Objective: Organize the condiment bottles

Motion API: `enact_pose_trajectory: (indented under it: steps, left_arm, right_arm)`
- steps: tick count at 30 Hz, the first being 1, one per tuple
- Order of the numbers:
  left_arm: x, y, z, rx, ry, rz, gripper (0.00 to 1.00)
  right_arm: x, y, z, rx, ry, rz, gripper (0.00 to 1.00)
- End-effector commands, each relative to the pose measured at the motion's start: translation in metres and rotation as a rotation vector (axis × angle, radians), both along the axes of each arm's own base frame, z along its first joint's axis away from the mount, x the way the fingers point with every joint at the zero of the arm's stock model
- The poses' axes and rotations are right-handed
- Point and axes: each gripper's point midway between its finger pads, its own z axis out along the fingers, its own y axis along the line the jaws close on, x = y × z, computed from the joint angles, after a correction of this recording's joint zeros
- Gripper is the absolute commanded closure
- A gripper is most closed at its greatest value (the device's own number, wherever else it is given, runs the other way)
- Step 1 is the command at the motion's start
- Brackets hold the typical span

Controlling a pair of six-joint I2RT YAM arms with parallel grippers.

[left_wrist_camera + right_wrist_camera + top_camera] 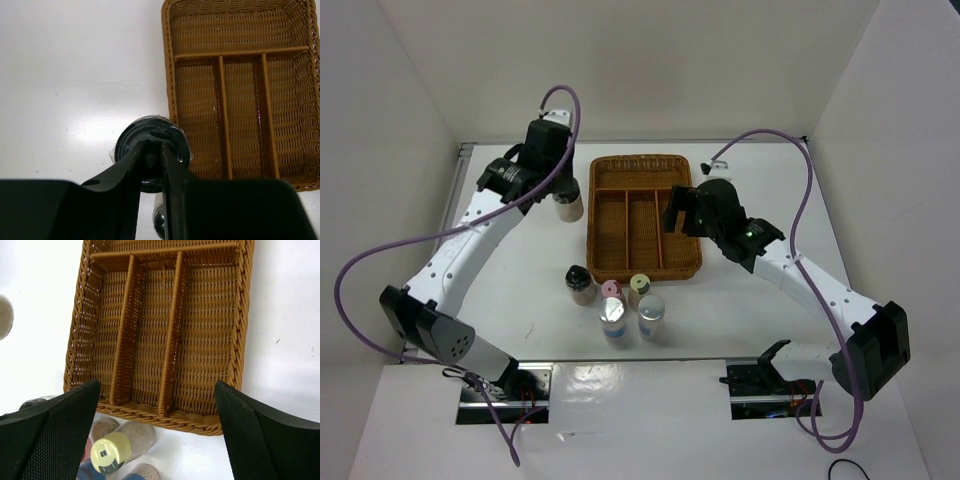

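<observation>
My left gripper [560,190] is shut on the black cap of a condiment bottle [568,208], just left of the wicker tray [643,262]. In the left wrist view the fingers [172,165] pinch that black cap [131,139] beside the tray's left rim [167,75]. Whether the bottle rests on the table I cannot tell. My right gripper [685,212] is open and empty over the tray's right side; it also shows in the right wrist view [156,387]. Near the tray's front stand a black-capped bottle [579,282], a pink one [611,291], a pale yellow one [640,285] and two silver-white ones [613,320].
The tray has three long compartments and one cross compartment at the back, all empty [150,410]. The pale yellow cap [106,452] shows just outside its near rim. White walls enclose the table on three sides.
</observation>
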Motion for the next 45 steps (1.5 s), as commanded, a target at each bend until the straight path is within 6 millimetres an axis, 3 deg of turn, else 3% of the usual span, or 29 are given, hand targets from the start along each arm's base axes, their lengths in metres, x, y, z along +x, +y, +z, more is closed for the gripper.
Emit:
enact_pose_trajectory:
  steps: [1,11,19,24,29,32,39,45]
  left_arm:
    - [0.032,-0.024,0.001,-0.004,-0.035,-0.072,0.86]
    - [0.077,-0.07,-0.033,-0.029,-0.012,-0.197,0.86]
    - [0.104,-0.09,-0.047,-0.035,0.004,-0.227,0.86]
    - [0.114,-0.093,-0.071,-0.014,0.047,-0.219,0.86]
    - [0.115,-0.092,-0.085,0.002,0.072,-0.212,0.86]
    - [0.119,-0.091,-0.093,0.012,0.078,-0.203,0.86]
    - [0.128,-0.098,-0.102,0.002,0.069,-0.211,0.85]
    - [0.139,-0.086,-0.113,-0.011,0.075,-0.18,0.81]
  right_arm:
    - [0.001,0.003,0.0,0.015,0.002,0.008,0.01]
    - [-0.029,0.015,-0.001,-0.029,0.002,0.138,0.01]
    - [-0.042,0.022,-0.009,-0.049,0.008,0.201,0.01]
    - [-0.051,0.033,-0.022,-0.084,0.03,0.263,0.01]
    - [-0.057,0.052,-0.017,-0.139,-0.004,0.299,0.01]
    - [-0.061,0.058,-0.025,-0.165,0.007,0.321,0.01]
    - [-0.073,0.075,-0.044,-0.228,0.027,0.36,0.01]
    - [-0.079,0.085,-0.057,-0.227,0.051,0.411,0.01]
